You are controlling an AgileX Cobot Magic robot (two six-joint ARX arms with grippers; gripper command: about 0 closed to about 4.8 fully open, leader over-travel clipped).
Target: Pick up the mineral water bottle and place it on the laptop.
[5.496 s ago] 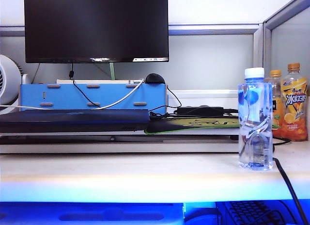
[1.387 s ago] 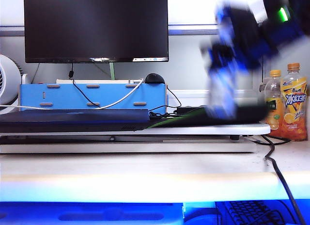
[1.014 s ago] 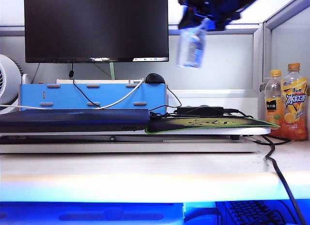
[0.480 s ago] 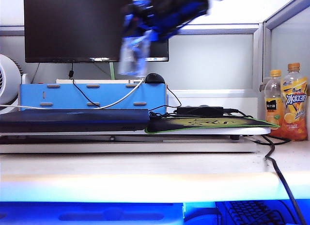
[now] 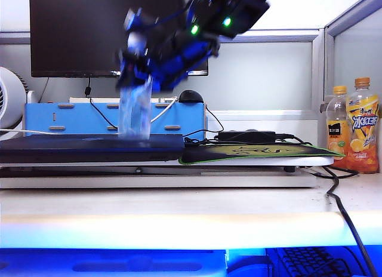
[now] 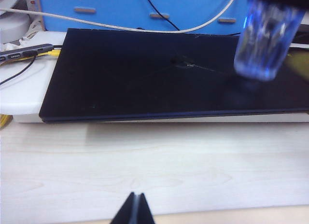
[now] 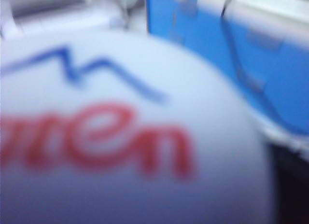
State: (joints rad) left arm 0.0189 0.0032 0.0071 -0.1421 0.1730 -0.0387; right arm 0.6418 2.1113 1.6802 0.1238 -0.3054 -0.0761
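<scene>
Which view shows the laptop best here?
The left wrist view: the laptop lies there nearly whole from above, the bottle over its far side. The exterior view gives only its thin front edge. The right wrist view is filled by the blurred bottle cap.

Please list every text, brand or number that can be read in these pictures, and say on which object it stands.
"men": red letters, partly cut off, on the white cap of the mineral water bottle, held in the right hand.
Orange juice bottles: white characters, "冰红茶" on the right one.
Hub beside the laptop: small white word, "Lenovo".
Monitor: no text.
</scene>
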